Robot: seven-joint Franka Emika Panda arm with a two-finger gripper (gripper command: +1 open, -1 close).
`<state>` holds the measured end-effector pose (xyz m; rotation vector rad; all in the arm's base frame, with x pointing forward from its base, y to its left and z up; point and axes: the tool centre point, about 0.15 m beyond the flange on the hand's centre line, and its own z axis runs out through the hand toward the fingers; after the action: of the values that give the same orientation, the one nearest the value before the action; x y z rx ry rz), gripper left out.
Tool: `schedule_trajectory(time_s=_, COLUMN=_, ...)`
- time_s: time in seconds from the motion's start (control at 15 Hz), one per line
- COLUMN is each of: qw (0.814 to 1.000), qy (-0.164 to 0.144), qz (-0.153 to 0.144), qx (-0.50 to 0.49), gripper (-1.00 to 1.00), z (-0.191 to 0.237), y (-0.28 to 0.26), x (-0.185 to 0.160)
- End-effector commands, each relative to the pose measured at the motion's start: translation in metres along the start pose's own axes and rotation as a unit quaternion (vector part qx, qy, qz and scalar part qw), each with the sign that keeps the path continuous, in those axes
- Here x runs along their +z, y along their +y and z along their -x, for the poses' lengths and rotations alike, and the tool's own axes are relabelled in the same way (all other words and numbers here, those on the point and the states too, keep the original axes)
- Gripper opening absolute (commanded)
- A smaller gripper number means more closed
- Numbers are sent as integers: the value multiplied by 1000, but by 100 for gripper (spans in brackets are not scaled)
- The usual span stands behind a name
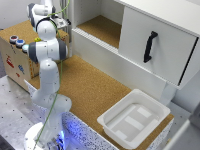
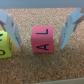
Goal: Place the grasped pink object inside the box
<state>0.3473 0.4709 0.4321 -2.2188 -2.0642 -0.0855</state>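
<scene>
Pink cube point(image 2: 41, 39), small, w/ black letters on its faces, sits on the cork surface. It lies between the two pale-blue fingers point(image 2: 10, 27) of the pincer point(image 2: 40, 30), which stands spread: gaps show on both sides, no contact, so the cube isn't actually held at this moment. Looks like a light, rigid block w/ flat matte sides and slightly rounded edges; prob. not slippery or fragile. Best hold, I'd judge: squeeze the two opposite flat side faces, centred, so it doesn't twist out. Yellow block point(image 2: 3, 44), also lettered, lies just beside one finger, but a closing finger would move away from it.

Exterior view: arm point(image 1: 47, 50) reaches over the cork top of the brown button box point(image 1: 15, 57) near the worktop's far corner at the exterior view's left; cube not visible there. White plastic bin point(image 1: 134, 119), shallow, flared rim, smooth w/ raised floor strips, sits at the cork worktop's near edge, well apart from the arm. White cabinet point(image 1: 155, 35) w/ black handle stands behind.
</scene>
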Motion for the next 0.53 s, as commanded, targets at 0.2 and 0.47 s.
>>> schedule_trajectory(time_s=0.2, qw=998, qy=-29, qz=20, qx=47, gripper=-100, z=-13, y=11, x=-26)
schedule_trajectory(time_s=0.47, qw=993, qy=1, qz=34, qx=115, gripper=-100, z=11, y=30, x=-42)
